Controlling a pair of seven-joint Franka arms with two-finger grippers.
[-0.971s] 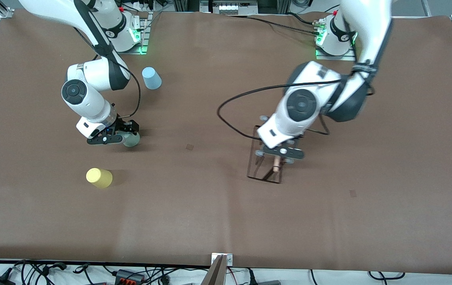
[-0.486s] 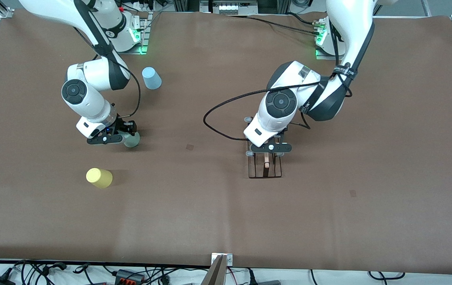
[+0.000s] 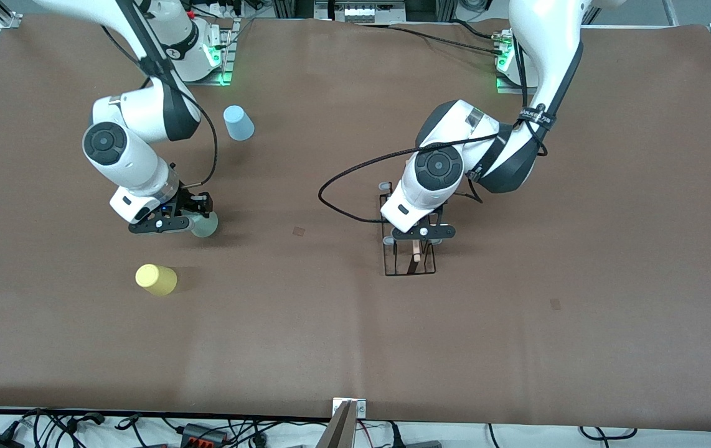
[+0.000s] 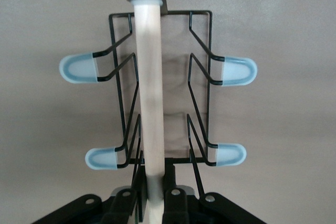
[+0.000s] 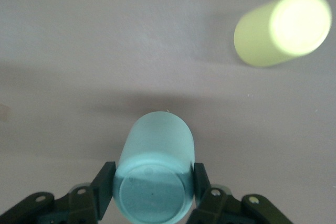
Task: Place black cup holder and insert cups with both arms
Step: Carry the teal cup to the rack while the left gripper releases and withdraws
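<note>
The black cup holder (image 3: 410, 266) stands upright near the middle of the table, its wooden rod (image 4: 150, 87) lying level. My left gripper (image 3: 418, 239) (image 4: 156, 195) is shut on that rod, above the light blue-tipped pegs (image 4: 79, 70). My right gripper (image 3: 188, 224) (image 5: 154, 188) is shut on the pale green cup (image 3: 205, 226) (image 5: 155, 166), its flat base toward the wrist camera. The yellow cup (image 3: 156, 279) (image 5: 281, 27) stands nearer the front camera. A light blue cup (image 3: 238, 122) stands upside down near the right arm's base.
A brown mat (image 3: 306, 336) covers the table. Two small dark marks (image 3: 299, 231) (image 3: 555, 303) lie on it. The left arm's black cable (image 3: 343, 186) loops low beside the holder. Metal brackets and cables line the table's front edge (image 3: 349, 407).
The left arm carried the holder toward the right arm's end and turned it from tilted to upright. The right gripper closed on the green cup and shifted slightly with it.
</note>
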